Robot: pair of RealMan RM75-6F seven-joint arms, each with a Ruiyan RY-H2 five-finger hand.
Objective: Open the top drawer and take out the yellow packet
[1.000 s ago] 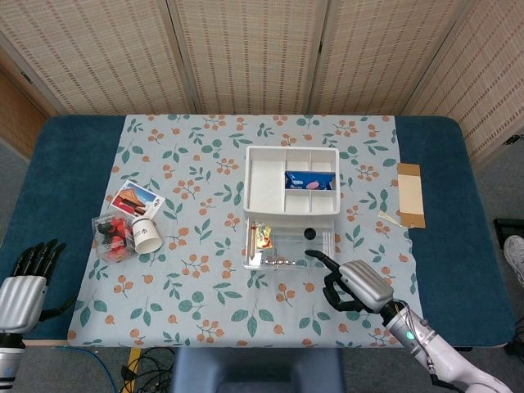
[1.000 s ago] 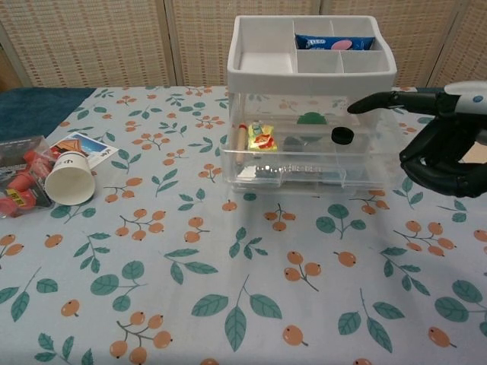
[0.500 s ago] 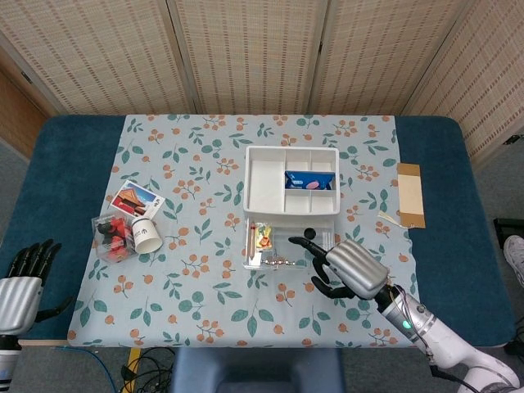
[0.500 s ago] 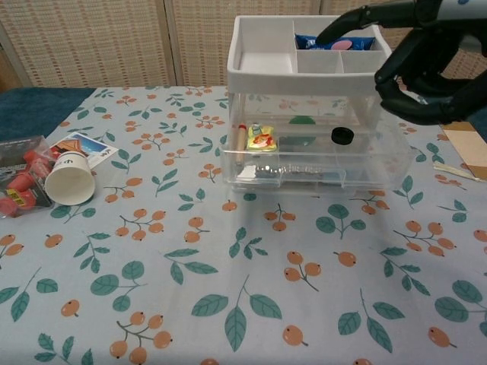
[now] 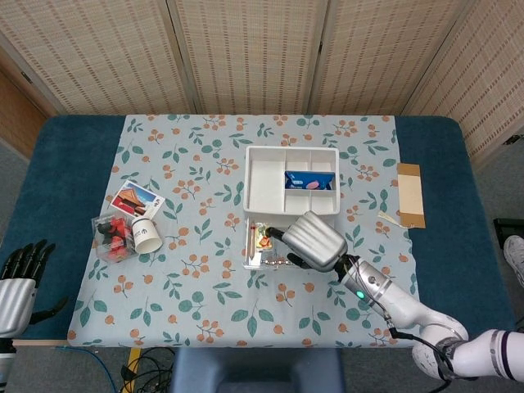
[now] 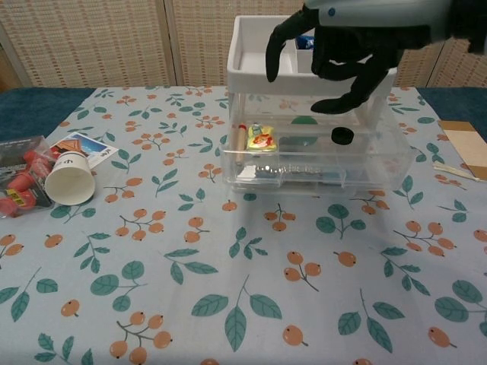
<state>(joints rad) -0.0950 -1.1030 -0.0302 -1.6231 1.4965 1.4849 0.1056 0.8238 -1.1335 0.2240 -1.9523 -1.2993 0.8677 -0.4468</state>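
Floral tablecloth covering the blue table. Clear plastic top drawer sitting pulled out from the white organiser. Right hand hovering above it, fingers spread, grasping nothing, positioned to reach the small yellow packet lying at the drawer's left end.

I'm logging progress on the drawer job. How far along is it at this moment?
Done: the top drawer is pulled open. In hand: the right hand hovers above the drawer with fingers spread, holding nothing. Left: the yellow packet lies in the drawer's left end, not yet gripped or lifted out. The left hand sits idle at the table's near-left edge.
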